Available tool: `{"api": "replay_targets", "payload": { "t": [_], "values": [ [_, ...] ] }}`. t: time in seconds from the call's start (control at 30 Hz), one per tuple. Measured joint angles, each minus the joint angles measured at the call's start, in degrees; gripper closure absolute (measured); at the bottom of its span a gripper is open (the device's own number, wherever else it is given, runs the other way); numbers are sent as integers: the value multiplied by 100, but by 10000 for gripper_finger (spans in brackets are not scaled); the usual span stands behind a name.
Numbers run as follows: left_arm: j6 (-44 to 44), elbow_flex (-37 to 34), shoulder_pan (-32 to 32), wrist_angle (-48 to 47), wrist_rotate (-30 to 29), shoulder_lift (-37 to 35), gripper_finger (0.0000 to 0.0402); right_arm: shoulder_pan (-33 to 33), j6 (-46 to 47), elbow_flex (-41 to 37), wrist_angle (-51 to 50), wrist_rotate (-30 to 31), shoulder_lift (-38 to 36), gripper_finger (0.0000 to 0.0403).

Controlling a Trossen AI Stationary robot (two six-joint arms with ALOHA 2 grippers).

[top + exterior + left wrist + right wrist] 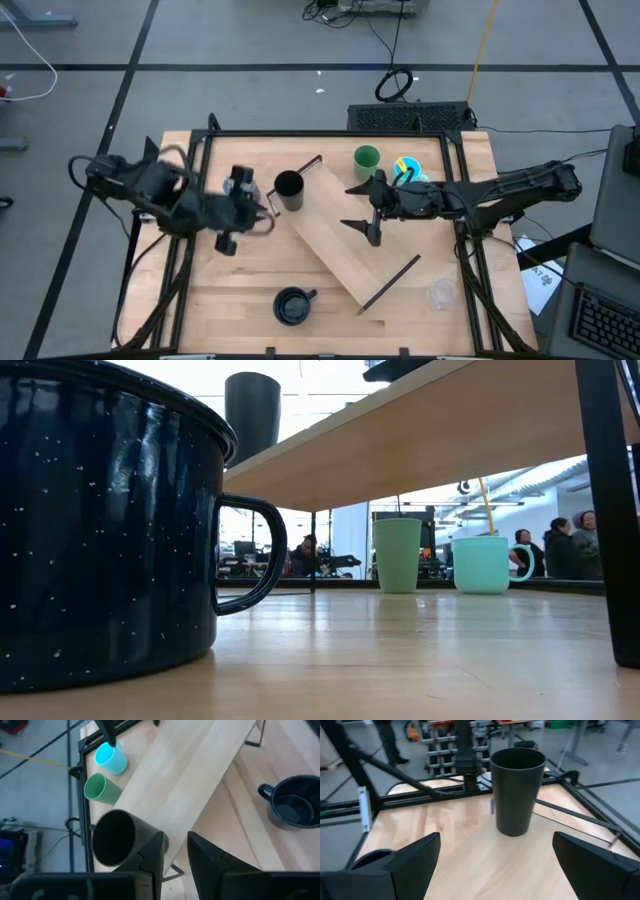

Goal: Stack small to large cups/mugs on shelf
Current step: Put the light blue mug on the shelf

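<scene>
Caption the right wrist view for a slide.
Open right gripper faces the black cup standing on the shelf.
</scene>
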Motion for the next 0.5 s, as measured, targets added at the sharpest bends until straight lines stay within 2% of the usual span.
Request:
{"api": "replay_targets", "payload": {
  "t": [0.1, 0.33, 0.5],
  "values": [
    [-341, -458, -457, 357, -375, -18, 314, 175, 33, 0, 125, 394, 61, 27],
    [-1018, -1443, -1424, 1303, -1262, -57, 314, 662, 258, 1, 530, 471, 104, 27],
    [-1250, -2028, -1924, 2175, -1698, -55, 314, 1121, 478, 1, 547, 1241, 103, 27]
  ]
}}
